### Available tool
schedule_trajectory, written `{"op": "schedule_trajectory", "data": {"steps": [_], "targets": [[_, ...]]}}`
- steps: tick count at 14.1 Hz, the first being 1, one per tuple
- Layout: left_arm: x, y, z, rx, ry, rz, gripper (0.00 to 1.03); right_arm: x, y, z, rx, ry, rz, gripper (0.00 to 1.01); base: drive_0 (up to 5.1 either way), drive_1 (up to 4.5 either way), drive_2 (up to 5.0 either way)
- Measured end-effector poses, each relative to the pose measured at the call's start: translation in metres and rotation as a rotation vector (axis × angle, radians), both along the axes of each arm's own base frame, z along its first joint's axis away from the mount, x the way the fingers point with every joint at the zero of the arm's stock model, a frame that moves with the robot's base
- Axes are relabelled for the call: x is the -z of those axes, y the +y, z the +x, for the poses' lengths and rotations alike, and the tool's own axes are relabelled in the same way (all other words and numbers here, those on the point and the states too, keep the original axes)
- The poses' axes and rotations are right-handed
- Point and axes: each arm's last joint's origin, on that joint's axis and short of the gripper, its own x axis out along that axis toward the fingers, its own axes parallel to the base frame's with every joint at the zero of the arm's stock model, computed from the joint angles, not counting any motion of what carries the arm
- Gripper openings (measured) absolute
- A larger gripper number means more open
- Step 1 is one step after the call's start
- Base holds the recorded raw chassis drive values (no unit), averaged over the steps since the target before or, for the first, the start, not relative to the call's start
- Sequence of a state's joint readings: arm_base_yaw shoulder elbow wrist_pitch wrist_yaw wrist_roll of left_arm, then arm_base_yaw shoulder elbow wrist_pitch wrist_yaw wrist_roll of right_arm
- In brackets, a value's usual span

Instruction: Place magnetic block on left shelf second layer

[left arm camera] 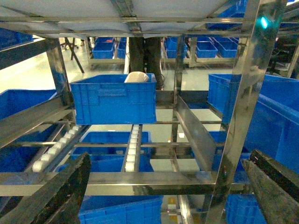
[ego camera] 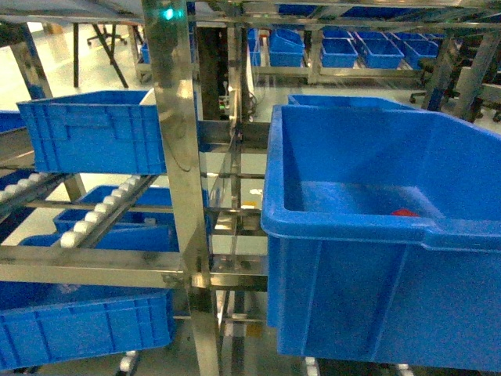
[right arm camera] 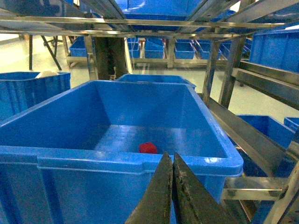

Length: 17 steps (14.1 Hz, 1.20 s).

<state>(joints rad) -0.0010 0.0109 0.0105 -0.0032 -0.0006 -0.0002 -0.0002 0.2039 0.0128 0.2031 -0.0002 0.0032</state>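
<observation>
The magnetic block, a small red cube, lies on the floor of a large deep blue crate. The head view shows only its top over the crate's near wall. This crate sits in the right-hand bay of the steel racking. My right gripper is shut and empty, its tips just outside the crate's front rim, below and right of the block. My left gripper is open with nothing between its fingers, facing the neighbouring bay. Neither gripper shows in the head view.
A smaller blue crate holding a white object sits on an upper tier of the neighbouring bay. A steel upright divides the bays. White-roller rails run below, over lower blue crates. More crates stand on far racks.
</observation>
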Motion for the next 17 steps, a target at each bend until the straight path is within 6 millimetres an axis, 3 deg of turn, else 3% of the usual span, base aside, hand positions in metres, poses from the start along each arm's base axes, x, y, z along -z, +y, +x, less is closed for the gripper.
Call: {"op": "schedule_trajectory", "data": {"steps": [7, 14, 15, 17], "targets": [[0.000, 0.000, 0.000, 0.000, 0.001, 0.000, 0.98, 0.004, 0.000, -0.013, 0.001, 0.014, 0.000, 0.02, 0.0, 0.00, 0.0], [0.000, 0.000, 0.000, 0.000, 0.000, 0.000, 0.98, 0.003, 0.000, -0.013, 0.000, 0.008, -0.001, 0.94, 0.0, 0.00, 0.0], [0.000, 0.000, 0.000, 0.000, 0.000, 0.000, 0.98, 0.003, 0.000, -0.013, 0.000, 0.008, 0.000, 1.00, 0.0, 0.00, 0.0], [0.000, 0.000, 0.000, 0.000, 0.000, 0.000, 0.98, 0.003, 0.000, -0.013, 0.000, 0.008, 0.000, 0.98, 0.0, 0.00, 0.0]]}}
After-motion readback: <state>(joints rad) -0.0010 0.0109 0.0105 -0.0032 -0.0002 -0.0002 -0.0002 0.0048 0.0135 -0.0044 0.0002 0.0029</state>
